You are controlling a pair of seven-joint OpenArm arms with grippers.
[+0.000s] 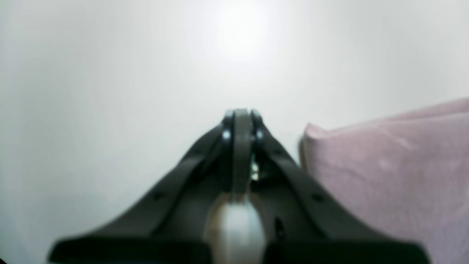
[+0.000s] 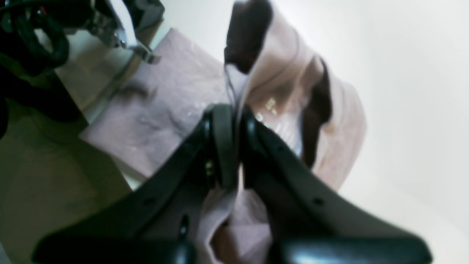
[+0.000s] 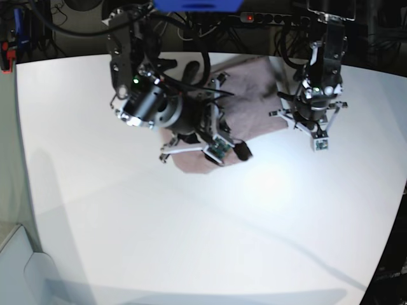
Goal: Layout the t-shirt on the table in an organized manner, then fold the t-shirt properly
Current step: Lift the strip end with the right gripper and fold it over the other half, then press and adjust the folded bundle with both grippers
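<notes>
The mauve-pink t-shirt lies bunched near the far edge of the white table, between my two arms. My right gripper is shut on a fold of the t-shirt. The cloth rises between its fingers and drapes below them. In the base view this right gripper sits at the shirt's near corner. My left gripper is shut with nothing in it, above bare table. An edge of the t-shirt lies just to its right. In the base view the left gripper hovers beside the shirt's right side.
Black cables and a power strip run behind the table's far edge. In the right wrist view the table edge and the brownish floor show at left, with arm hardware above them.
</notes>
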